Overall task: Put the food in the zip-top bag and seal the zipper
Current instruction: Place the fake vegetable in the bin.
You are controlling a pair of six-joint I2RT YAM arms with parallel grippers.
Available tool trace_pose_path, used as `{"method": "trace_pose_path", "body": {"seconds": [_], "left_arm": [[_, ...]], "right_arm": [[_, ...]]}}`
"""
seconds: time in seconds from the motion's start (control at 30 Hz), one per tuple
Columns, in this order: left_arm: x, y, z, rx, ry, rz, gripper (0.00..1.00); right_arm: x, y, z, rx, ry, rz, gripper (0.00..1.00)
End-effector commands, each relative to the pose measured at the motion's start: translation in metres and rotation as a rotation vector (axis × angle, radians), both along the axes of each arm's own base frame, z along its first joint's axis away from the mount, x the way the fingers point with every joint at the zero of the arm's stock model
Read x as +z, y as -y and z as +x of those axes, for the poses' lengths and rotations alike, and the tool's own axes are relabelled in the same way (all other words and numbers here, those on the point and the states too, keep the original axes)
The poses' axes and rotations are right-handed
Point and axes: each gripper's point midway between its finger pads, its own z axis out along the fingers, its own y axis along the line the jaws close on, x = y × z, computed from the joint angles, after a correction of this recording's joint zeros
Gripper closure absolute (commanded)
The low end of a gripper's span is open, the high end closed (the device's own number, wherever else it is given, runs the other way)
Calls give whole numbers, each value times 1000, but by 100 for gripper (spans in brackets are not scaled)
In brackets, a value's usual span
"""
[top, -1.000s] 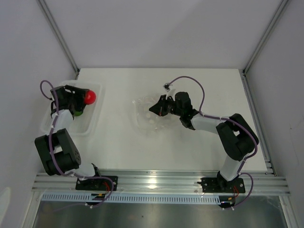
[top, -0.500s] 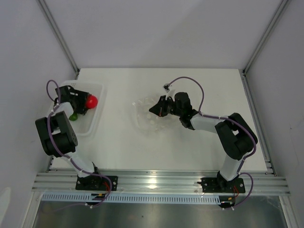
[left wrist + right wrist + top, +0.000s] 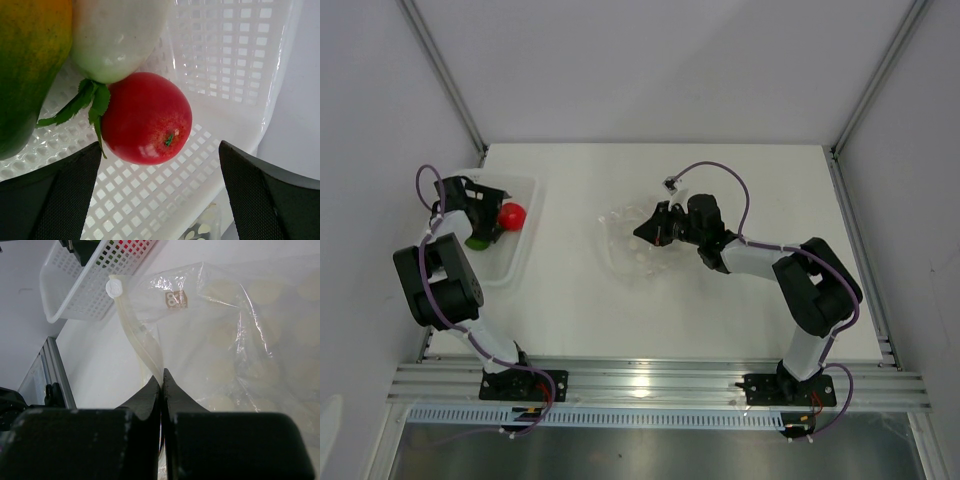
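Note:
The food lies in a white perforated basket (image 3: pixel 235 55): a red tomato (image 3: pixel 147 117), a white oblong piece (image 3: pixel 115 35) and an orange-and-green piece (image 3: pixel 27 65) with green leaves (image 3: pixel 82 102). My left gripper (image 3: pixel 160 200) hangs open over the basket, its fingers wide on either side of the tomato (image 3: pixel 511 215) and apart from it. The clear zip-top bag (image 3: pixel 240 340) lies mid-table. My right gripper (image 3: pixel 161 377) is shut on the bag's edge at the zipper (image 3: pixel 137 335), holding it raised. In the top view that gripper (image 3: pixel 645 230) sits over the bag (image 3: pixel 625 255).
The basket (image 3: pixel 520 255) stands at the table's left edge beside the left wall. A white slider tab (image 3: pixel 115 288) sits at the end of the zipper strip. Metal rails run along the near edge (image 3: pixel 650 385).
My left gripper's jaws have spread wider and the tomato now rests free in the basket. The left arm shifted its pose slightly. The right arm and bag have not moved.

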Motion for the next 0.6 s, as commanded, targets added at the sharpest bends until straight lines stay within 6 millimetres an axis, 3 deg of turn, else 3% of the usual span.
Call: {"method": "trace_pose_path", "body": {"seconds": [0.0, 0.17, 0.37, 0.57], "left_arm": [[27, -2, 8, -1, 65, -6, 1], [41, -3, 18, 0, 122, -7, 1], [35, 0, 19, -1, 133, -33, 1], [41, -3, 25, -5, 164, -15, 1]], "right_arm": [[17, -5, 8, 4, 53, 39, 100], [16, -5, 9, 4, 52, 36, 100], [16, -6, 8, 7, 50, 38, 100], [15, -6, 8, 8, 50, 36, 100]]}}
